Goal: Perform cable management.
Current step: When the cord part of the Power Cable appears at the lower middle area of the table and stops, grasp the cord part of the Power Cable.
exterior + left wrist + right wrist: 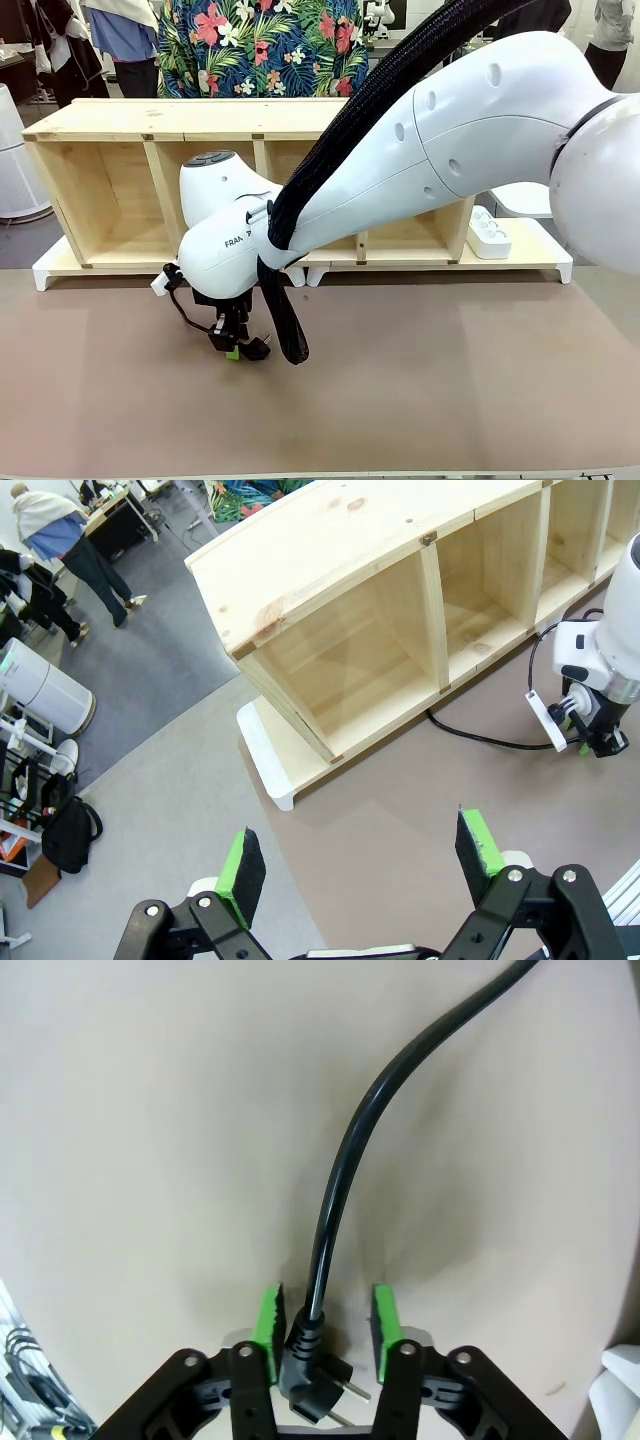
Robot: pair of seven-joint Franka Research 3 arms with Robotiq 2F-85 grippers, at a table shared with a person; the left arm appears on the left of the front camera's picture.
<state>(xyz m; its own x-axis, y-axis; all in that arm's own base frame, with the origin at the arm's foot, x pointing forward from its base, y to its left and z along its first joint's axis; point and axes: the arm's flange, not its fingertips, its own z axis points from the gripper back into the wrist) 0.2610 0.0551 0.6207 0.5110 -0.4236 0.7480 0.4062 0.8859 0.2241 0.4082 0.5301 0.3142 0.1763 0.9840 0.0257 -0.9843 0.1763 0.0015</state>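
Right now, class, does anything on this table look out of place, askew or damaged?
Yes: the cable sprawls loose over the table, curving from the wooden shelf foot to its plug, which lies between the green pads of the right hand. No damage or spill shows.

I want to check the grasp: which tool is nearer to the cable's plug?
Right. The right tool straddles the plug, one finger on each side; the left tool hangs far off, open, near the wooden shelf's end.
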